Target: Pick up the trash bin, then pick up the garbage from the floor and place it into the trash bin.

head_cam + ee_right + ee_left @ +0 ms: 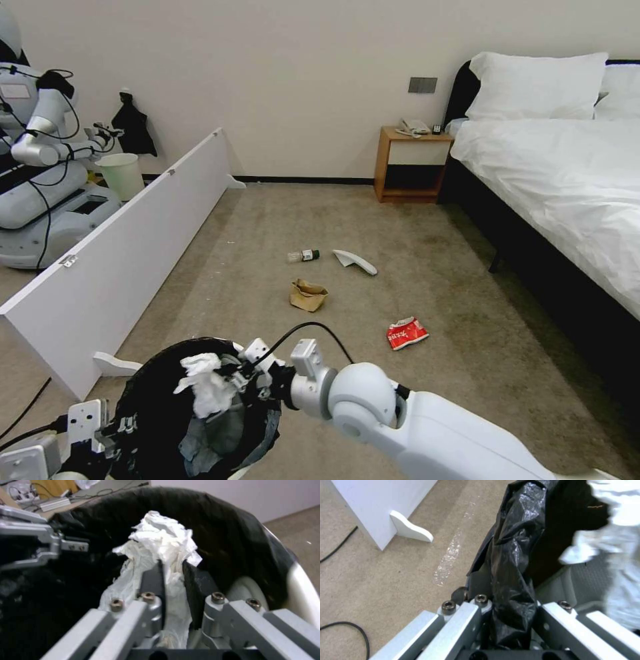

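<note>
Now the bin (pixel 160 427) is held at its rim by the left tool (pixel 511 620); tissue (pixel 203 387), pinched in the right tool (pixel 173 580), hangs above it. Bottle (pixel 303 255), slipper (pixel 355 261), bag (pixel 308 295), wrapper (pixel 406 333) are left beyond.

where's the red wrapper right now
In the head view the red wrapper lies on the carpet right of centre, between the brown paper bag and the bed.

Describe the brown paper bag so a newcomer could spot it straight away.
On the carpet between the white board and the bed lie four bits of litter. The brown paper bag is nearest the trash bin, the only tan, crumpled one.
</note>
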Robot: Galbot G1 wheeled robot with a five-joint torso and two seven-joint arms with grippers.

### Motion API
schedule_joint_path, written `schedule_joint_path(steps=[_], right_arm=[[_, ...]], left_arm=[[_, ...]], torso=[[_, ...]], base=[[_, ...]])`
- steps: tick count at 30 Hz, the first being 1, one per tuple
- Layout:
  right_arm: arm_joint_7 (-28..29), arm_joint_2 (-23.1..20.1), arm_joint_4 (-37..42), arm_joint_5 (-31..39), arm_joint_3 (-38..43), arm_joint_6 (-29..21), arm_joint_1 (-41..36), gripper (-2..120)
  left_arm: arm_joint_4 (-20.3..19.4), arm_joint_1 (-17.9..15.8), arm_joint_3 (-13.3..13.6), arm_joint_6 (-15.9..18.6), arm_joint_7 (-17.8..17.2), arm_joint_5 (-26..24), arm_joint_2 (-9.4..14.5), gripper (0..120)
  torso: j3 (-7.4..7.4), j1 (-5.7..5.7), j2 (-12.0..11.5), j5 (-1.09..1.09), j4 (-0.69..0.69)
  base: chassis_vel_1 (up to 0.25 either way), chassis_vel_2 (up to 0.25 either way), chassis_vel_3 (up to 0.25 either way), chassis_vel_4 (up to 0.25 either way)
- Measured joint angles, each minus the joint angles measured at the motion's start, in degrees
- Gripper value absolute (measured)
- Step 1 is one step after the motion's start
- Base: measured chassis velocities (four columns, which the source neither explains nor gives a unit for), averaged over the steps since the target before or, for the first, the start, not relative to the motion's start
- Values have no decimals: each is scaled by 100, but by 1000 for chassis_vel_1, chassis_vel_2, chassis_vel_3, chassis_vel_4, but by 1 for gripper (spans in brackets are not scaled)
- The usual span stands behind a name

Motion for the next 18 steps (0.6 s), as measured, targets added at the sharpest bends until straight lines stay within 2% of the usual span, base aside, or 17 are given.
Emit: schedule_joint_path(steps=[2, 4, 5, 8, 9, 11, 13, 15, 16, 17, 18], right_arm=[[8, 21, -30, -38, -24, 7, 5, 29], [8, 14, -41, -64, -26, 13, 4, 32], [9, -5, -46, -83, -26, 14, -4, 39], [9, -20, -46, -94, -22, 15, -17, 45], [13, -30, -41, -98, -15, 15, -29, 54], [13, -36, -34, -104, -11, 18, -35, 57], [14, -51, -28, -126, -3, 28, -41, 68], [14, -55, -25, -128, 0, 31, -44, 70], [13, -58, -10, -131, 9, 46, -54, 77], [13, -58, -10, -131, 9, 46, -54, 77], [12, -56, -1, -131, 23, 58, -58, 82]], left_arm=[[0, 12, 11, 0, 2, -8, -1, 3], [0, 19, 17, 0, 4, -13, -1, 3], [0, 28, 24, 0, 7, -21, 0, 3], [0, 32, 31, 0, 7, -23, 3, 3], [0, 35, 38, 0, 6, -23, 10, 3], [0, 39, 41, 0, 7, -24, 15, 3], [0, 42, 43, 0, 7, -23, 24, 3], [0, 42, 43, 0, 7, -23, 25, 3], [0, 42, 43, 0, 8, -24, 24, 3], [0, 42, 43, 0, 8, -24, 24, 3], [0, 43, 43, 0, 8, -24, 22, 3]], torso=[[0, 0, 0, 0, -1], [0, 0, 0, 0, -1], [0, 0, 0, 0, -1], [0, 0, 0, 0, -1], [0, 0, 0, 0, -1], [0, 0, 0, 0, -2], [0, 0, 0, 0, -1], [0, 0, 0, 0, -1], [0, 0, 0, 0, -2], [0, 0, 0, 0, -2], [0, 0, 0, 0, -1]], base=[[0, 0, 0, 0], [0, 0, 0, 0], [0, 0, 0, 0], [0, 0, 0, 0], [0, 0, 0, 0], [0, 0, 0, 0], [0, 0, 0, 0], [0, 0, 0, 0], [0, 0, 0, 0], [0, 0, 0, 0], [0, 0, 0, 0]])
